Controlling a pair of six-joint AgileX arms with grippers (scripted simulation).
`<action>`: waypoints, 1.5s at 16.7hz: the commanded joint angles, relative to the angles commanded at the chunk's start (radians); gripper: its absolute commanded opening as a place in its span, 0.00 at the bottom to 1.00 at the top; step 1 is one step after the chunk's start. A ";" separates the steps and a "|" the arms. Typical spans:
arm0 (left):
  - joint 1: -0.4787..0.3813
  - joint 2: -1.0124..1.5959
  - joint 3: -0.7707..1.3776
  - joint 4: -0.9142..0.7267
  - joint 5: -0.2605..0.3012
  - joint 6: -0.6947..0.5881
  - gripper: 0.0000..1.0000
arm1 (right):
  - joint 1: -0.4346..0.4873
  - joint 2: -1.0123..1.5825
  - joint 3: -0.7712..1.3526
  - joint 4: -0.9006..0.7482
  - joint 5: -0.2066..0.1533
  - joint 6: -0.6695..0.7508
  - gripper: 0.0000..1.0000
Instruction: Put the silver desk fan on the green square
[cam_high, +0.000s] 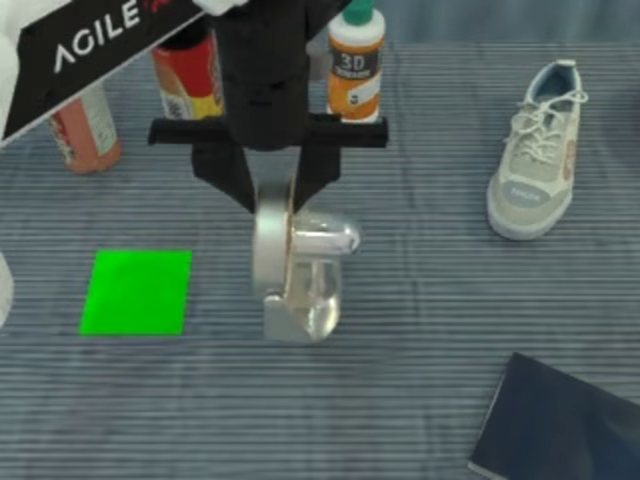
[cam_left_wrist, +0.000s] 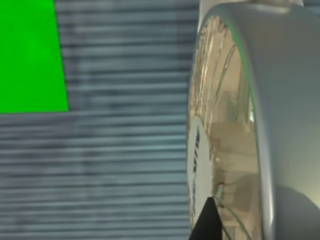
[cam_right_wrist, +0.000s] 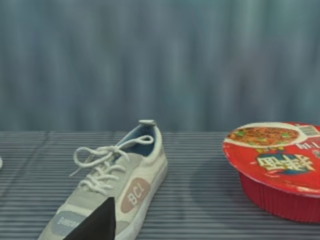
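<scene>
The left arm reaches down from the top edge over the tabletop's middle, its black end effector (cam_high: 272, 200) pointing downward. Its two fingers straddle the upper rim of the fan (cam_high: 300, 275), clenched on the thin round cage. The fan is shiny chrome, with a bulbous motor housing and a blocky base on the striped blue-grey cloth (cam_high: 400, 330). The flat neon-green square (cam_high: 137, 291) lies apart to the fan's left. The right end effector's state cannot be told; its wrist view faces a grey laced shoe (cam_right_wrist: 112, 190).
</scene>
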 joint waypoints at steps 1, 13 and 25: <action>0.002 0.002 0.026 -0.025 0.000 0.001 0.00 | 0.000 0.000 0.000 0.000 0.000 0.000 1.00; 0.073 -0.047 -0.039 -0.024 0.000 -0.225 0.00 | 0.000 0.000 0.000 0.000 0.000 0.000 1.00; 0.357 -0.288 -0.365 0.099 0.005 -1.158 0.00 | 0.000 0.000 0.000 0.000 0.000 0.000 1.00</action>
